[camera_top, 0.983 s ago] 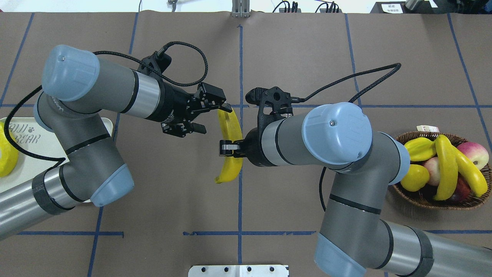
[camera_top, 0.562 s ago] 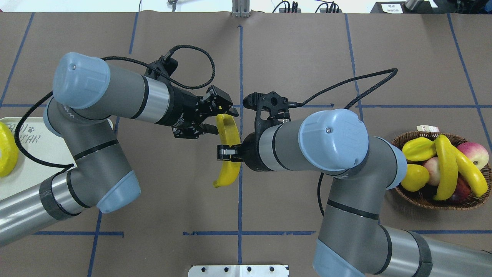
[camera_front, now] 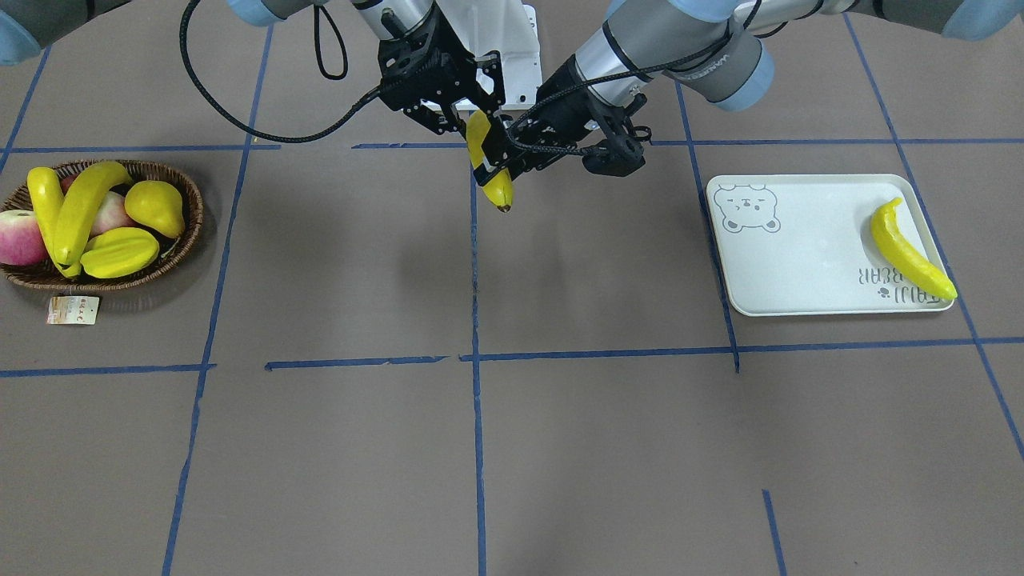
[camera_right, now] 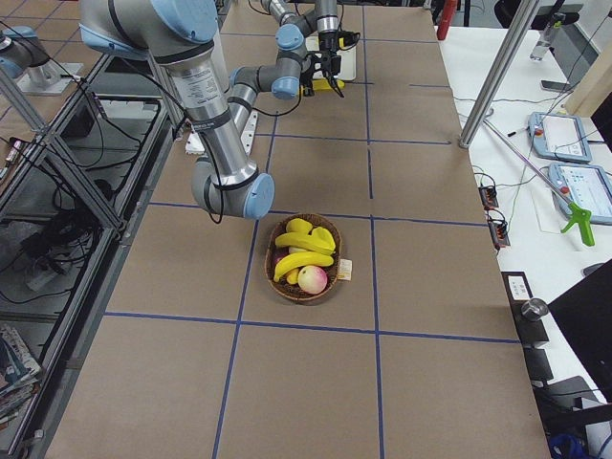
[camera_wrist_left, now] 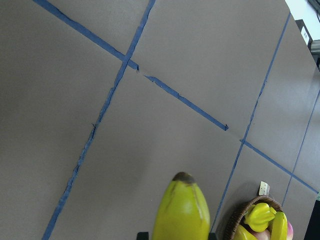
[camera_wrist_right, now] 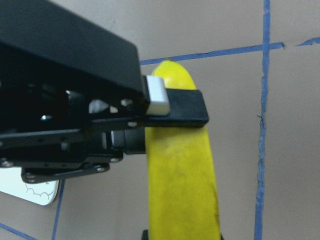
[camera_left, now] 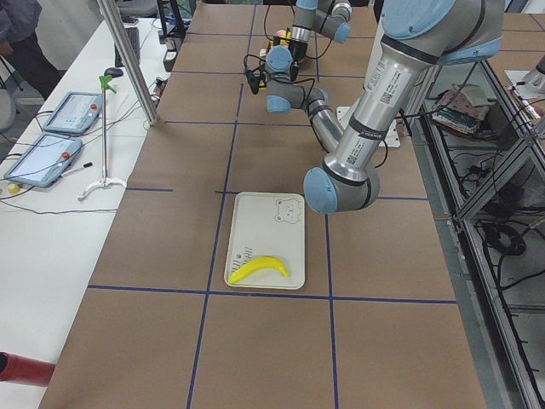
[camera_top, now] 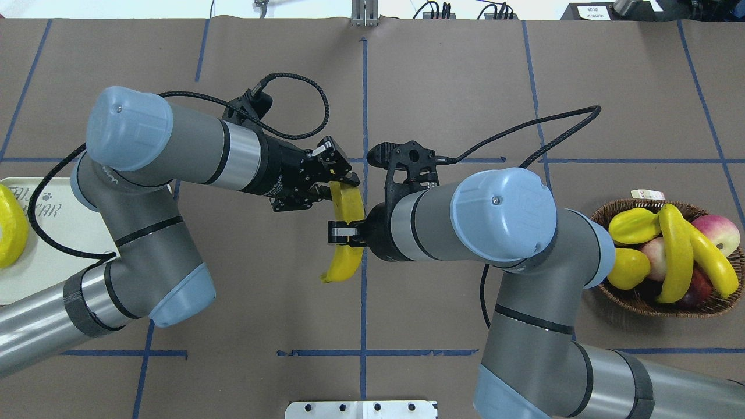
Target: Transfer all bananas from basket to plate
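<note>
Handover in mid-air is the step in hand: right of the plate (camera_top: 35, 270), where one banana (camera_top: 11, 221) already lies, the left gripper (camera_top: 339, 189) has its jaws narrowed onto the far end of the held banana (camera_top: 344, 259) and seems to pinch it, while the right gripper (camera_top: 346, 230) clamps its middle; two bananas (camera_top: 678, 256) wait in the basket (camera_top: 640, 302), farthest from the plate. Next, I judge, the right gripper must let go before the left carries it back to the plate. A second ago the left gripper gaped wide, short of the held banana.
</note>
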### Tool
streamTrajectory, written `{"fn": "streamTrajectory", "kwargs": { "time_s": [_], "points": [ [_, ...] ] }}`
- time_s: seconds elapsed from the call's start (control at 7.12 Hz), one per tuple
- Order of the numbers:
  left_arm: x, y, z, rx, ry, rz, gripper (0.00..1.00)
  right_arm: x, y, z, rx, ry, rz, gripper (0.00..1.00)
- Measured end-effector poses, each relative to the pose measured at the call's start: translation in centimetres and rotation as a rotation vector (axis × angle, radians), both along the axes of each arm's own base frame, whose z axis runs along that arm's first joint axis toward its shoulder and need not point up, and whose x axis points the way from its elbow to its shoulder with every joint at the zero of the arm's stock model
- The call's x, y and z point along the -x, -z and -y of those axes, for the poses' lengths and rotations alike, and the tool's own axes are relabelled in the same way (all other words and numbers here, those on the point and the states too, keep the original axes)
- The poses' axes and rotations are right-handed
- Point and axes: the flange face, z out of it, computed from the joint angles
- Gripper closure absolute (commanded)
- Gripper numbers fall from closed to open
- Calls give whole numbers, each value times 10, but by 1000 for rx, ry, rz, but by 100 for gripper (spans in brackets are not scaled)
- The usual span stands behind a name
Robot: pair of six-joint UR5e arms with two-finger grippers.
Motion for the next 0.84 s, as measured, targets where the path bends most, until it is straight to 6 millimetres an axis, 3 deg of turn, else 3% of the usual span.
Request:
{"fn": "streamTrajectory", "kwargs": {
  "time_s": [0.14, 0.84],
  "points": [
    [0, 0, 0, 0, -1, -1, 100, 0, 0, 0, 1, 0, 0, 1],
    [3, -10, 2, 16, 1, 28, 100, -7, -5, 9, 34, -14, -10, 1]
  ]
}}
